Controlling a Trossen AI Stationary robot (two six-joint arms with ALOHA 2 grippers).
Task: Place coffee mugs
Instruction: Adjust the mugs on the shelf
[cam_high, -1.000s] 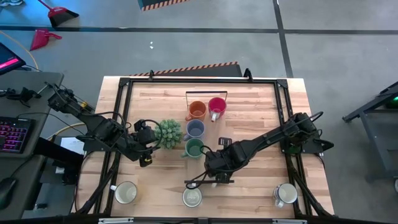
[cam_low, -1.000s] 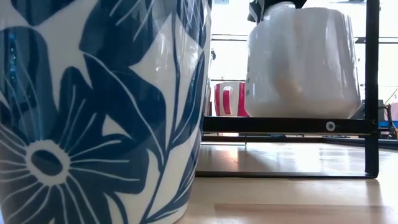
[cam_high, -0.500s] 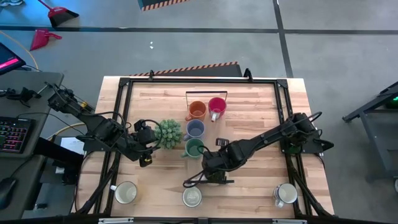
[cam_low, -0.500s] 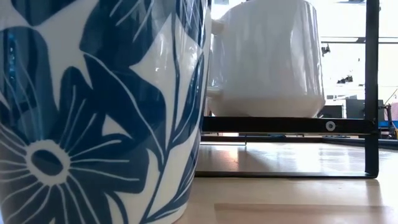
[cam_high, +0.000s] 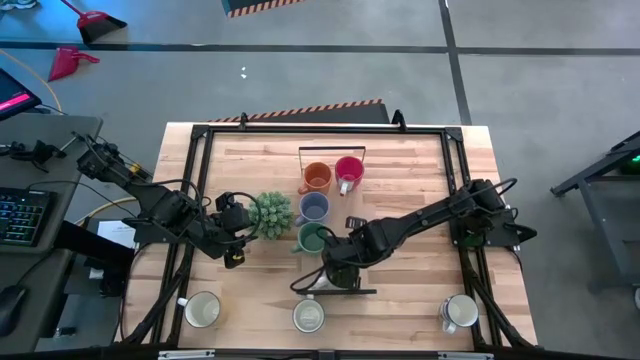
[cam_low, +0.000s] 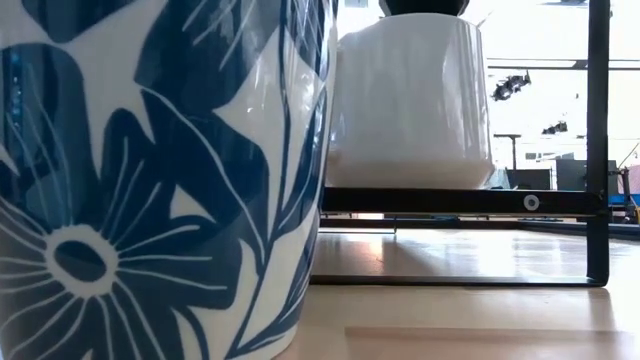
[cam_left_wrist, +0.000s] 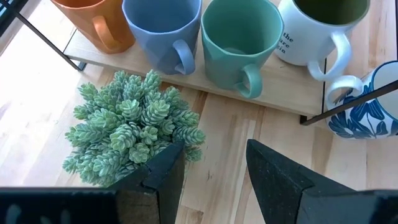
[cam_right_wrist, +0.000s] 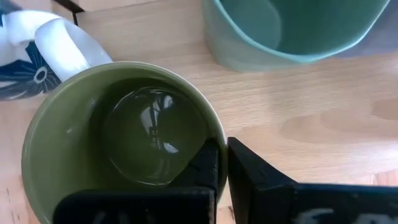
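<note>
One right tool (cam_right_wrist: 222, 163) pinching olive-lined mug (cam_right_wrist: 124, 143) rim

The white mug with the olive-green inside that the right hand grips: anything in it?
The white mug shows a bare glossy green bottom, nothing in it. One finger of the right hand dips inside its rim, hiding a strip of the inner wall.

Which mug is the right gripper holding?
The white mug with olive-green inside: the right gripper pinches its rim. The teal-green mug beside it stands free.
</note>
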